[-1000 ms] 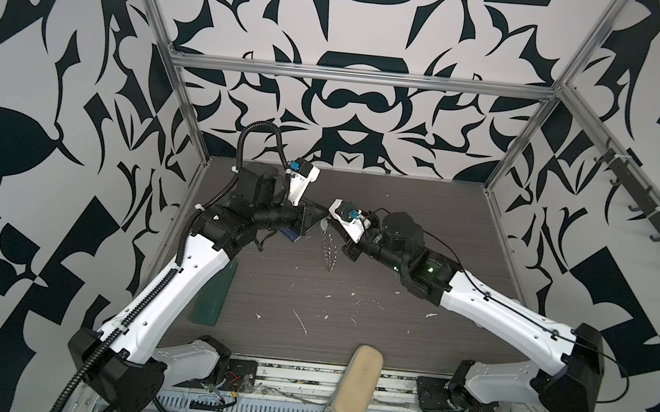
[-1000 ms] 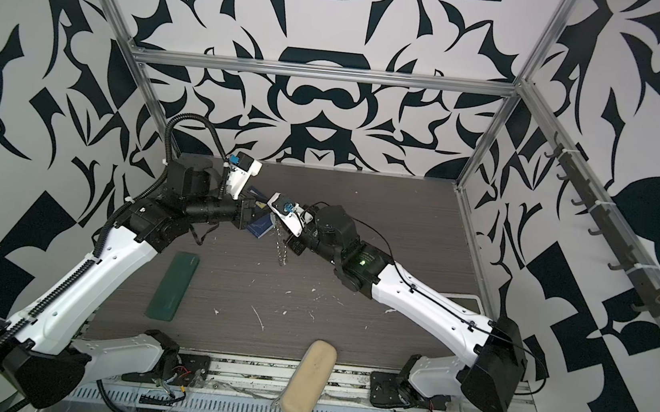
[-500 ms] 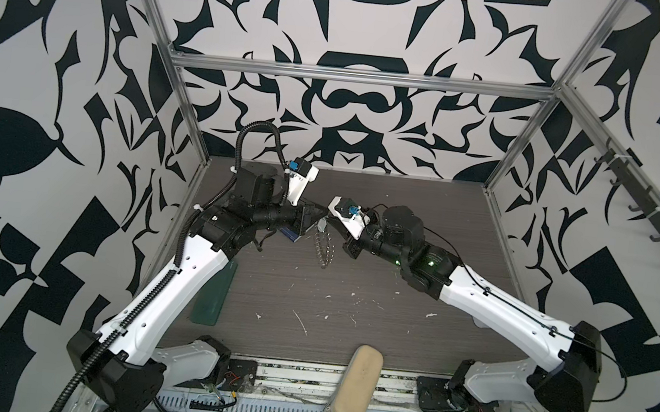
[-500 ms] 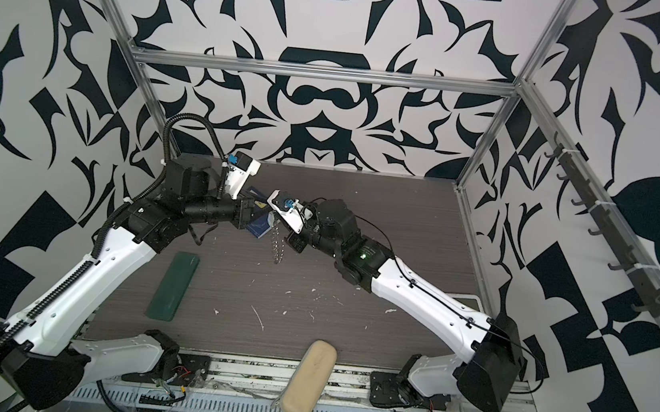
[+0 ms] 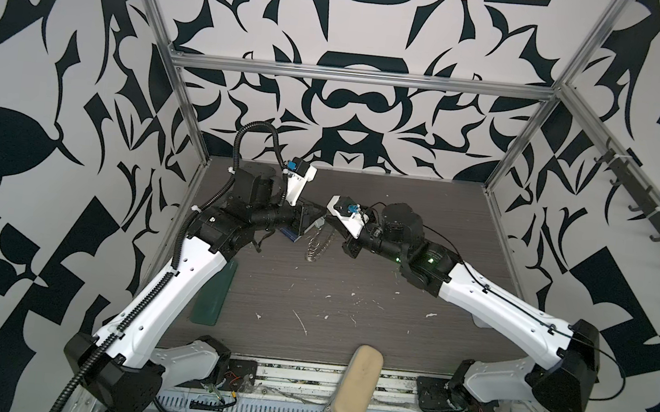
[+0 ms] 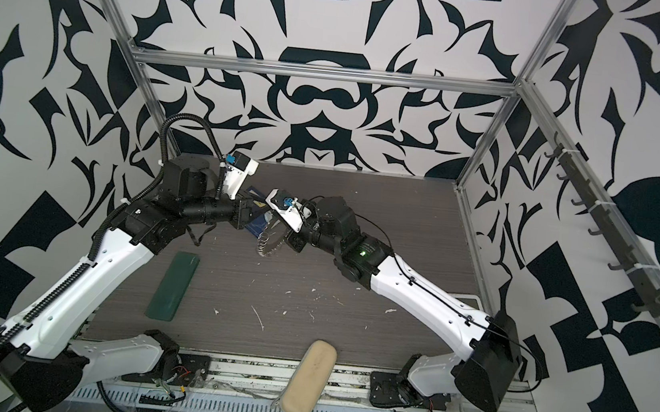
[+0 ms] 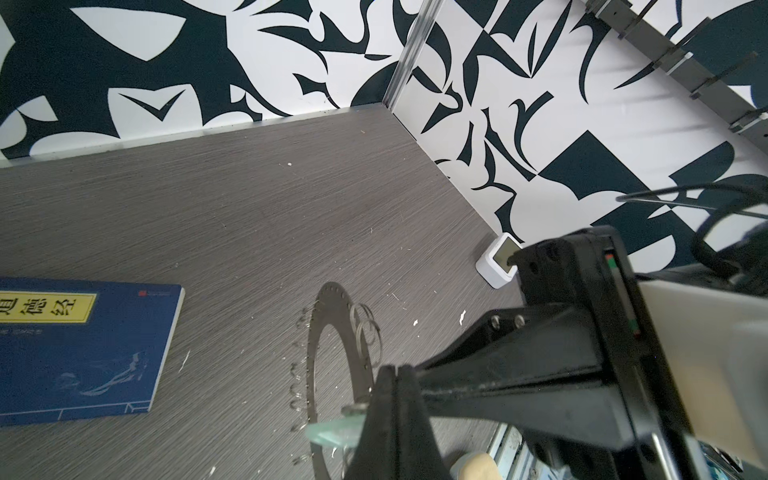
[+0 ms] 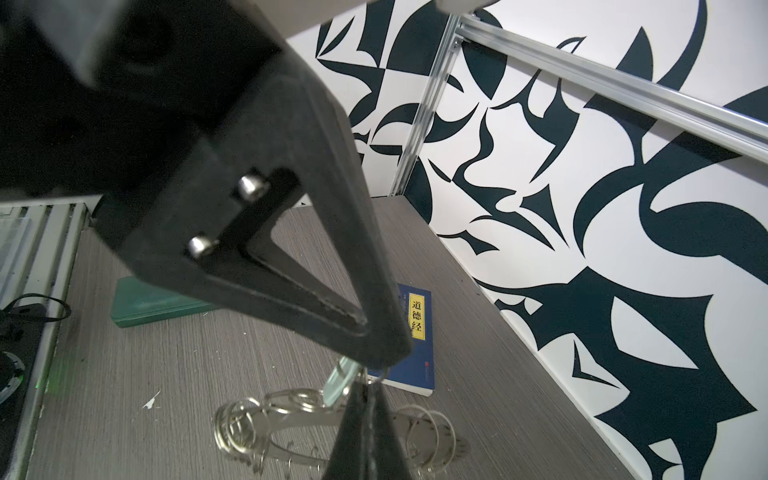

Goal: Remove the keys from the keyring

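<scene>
Grey table [image 5: 352, 297], blue book [image 7: 83, 357], green case [image 5: 214, 291]

The left arm [image 5: 187, 279] and right arm [image 5: 504, 317] share white shells on their long links and black joint housings, with bulky black shoulder blocks and white base links. A ribbed black conduit [image 5: 145, 300] runs along the left one, and a thin black cable [image 5: 518, 306] is clipped along the right, whose black elbow shows a small green light [image 5: 431, 260]. White wrist camera housings [image 5: 300, 179] carry blue connectors, and the matte black triangular fingers [image 8: 345, 232] are each fastened by two silver screws [image 8: 249, 189].
</scene>
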### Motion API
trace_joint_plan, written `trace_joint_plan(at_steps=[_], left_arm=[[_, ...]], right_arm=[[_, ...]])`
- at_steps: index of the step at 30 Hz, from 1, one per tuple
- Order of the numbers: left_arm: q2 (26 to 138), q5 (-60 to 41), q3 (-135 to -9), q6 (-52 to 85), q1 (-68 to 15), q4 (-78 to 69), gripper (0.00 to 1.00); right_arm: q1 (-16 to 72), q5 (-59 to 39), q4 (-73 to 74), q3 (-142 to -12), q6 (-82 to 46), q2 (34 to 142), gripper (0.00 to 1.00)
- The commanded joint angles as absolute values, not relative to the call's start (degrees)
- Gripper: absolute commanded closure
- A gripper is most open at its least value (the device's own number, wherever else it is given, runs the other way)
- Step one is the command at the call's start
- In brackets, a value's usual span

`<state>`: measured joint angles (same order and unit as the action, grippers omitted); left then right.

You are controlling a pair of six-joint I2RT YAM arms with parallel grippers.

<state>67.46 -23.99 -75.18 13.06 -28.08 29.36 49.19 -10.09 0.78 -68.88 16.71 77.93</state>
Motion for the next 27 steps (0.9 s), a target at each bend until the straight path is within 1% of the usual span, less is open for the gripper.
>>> trace_joint_plan(at_steps=[1,12,27], left_arm=[[65.8,-23.5,-75.0,12.7,-27.6,29.8,1.0],[68.0,-22.9,-75.8,14.1,-26.8,30.6,1.0],[70.9,-25.3,-74.8,14.4,-26.5,31.3,1.0]], right_arm=[[48.8,-11.0,3.5,-68.1,16.5,74.8,1.0],[48.0,-12.6,5.2,-65.3,17.4,70.8,1.0],[47.3,-14.4,16.0,-60.7,16.4,66.9,1.0]])
